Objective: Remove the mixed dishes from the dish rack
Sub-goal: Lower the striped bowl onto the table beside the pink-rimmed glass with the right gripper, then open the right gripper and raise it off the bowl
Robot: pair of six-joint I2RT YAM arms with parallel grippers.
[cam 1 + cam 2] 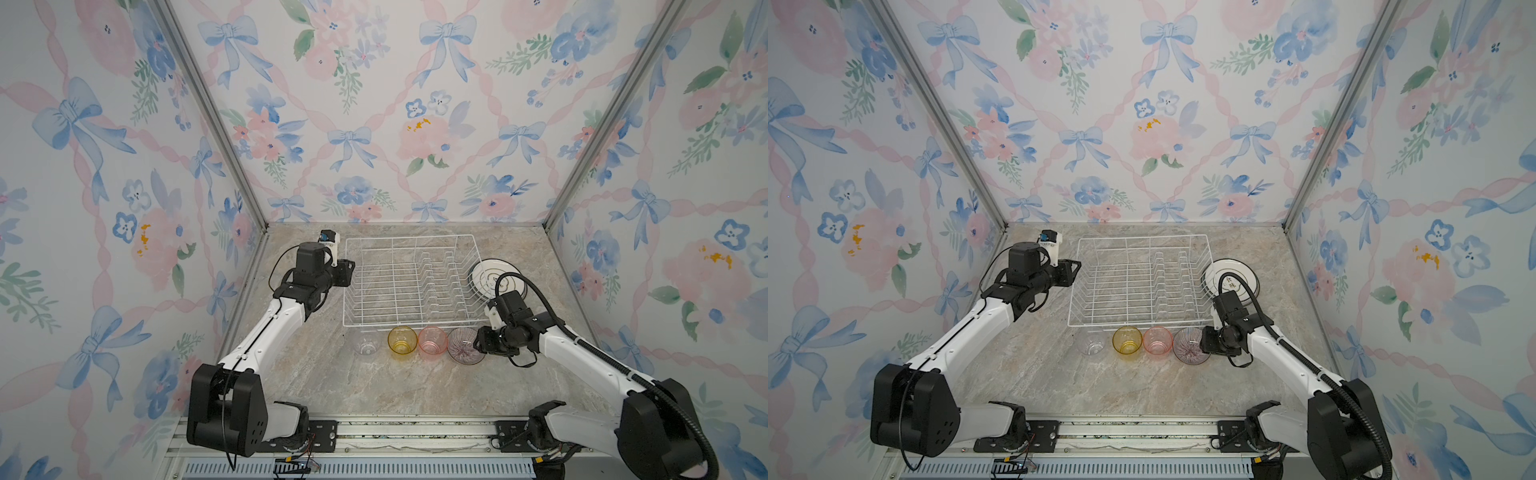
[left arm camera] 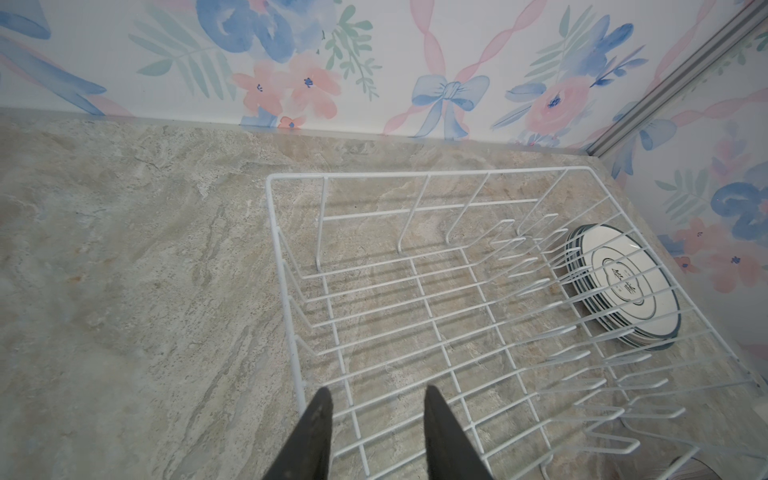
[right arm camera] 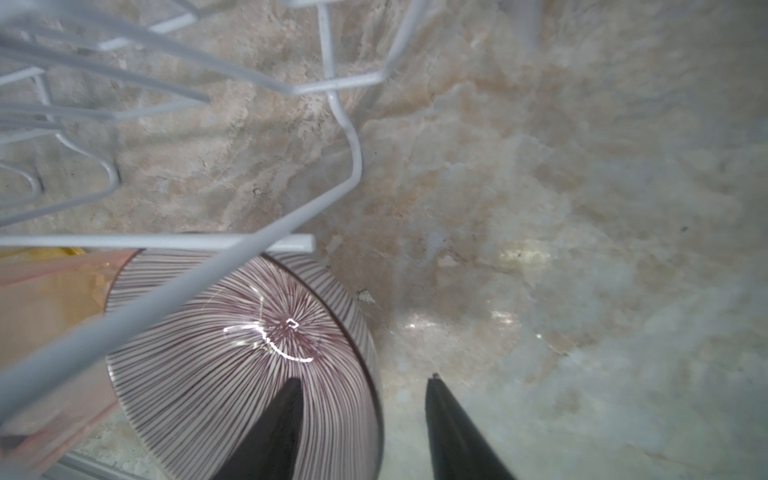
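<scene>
Before the rack (image 1: 407, 324), a purple-striped bowl (image 3: 232, 374) — left claw (image 2: 377, 390) spread, right claw (image 3: 365, 378) spread astride its rim.

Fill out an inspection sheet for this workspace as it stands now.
Surface: marble-look tabletop, no spills seen.
Job's things: dish rack empty; stacked plates on the table at its right; clear tumbler, yellow tumbler, pink tumbler and striped bowl in a row in front of it, openings up.
Clutter: nothing seen.
Tools: left tool open, empty, at the rack's left wall; right tool open, jaws straddling the bowl's rim.
Cables: black hose on the right arm arcs over the plates; thin black cable loops by the left wrist.
Surroundings: floral wallpaper, aluminium corner posts.
</scene>
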